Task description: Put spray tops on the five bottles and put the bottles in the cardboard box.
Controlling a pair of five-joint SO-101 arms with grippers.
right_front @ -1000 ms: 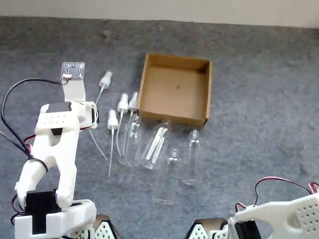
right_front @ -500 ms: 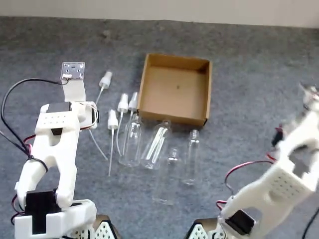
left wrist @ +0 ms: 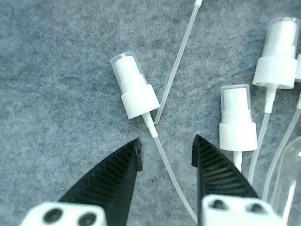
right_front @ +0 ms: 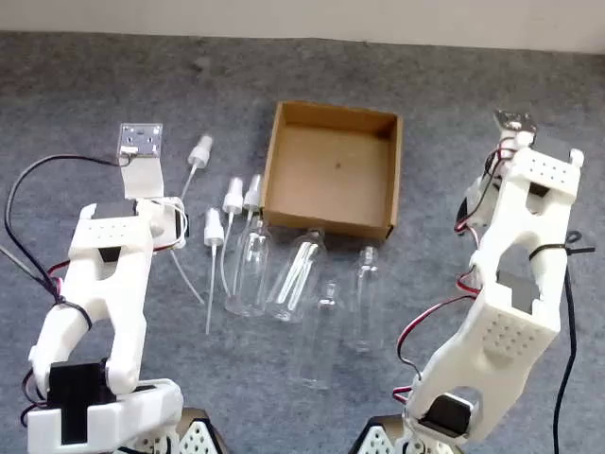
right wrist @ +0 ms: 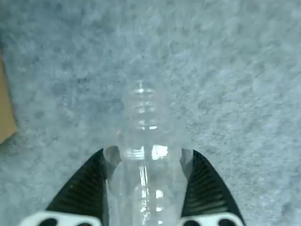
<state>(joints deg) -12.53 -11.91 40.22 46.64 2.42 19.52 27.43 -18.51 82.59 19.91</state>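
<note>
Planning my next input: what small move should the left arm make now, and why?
Probably lower the left gripper and close on the spray top: its fingers are open, the top's tube lies between them, and the right gripper holds a bottle.

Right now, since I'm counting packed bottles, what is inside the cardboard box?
Inside the cardboard box there is just bare brown floor with a small dark speck. The near wall covers a thin strip of floor behind it.
</note>
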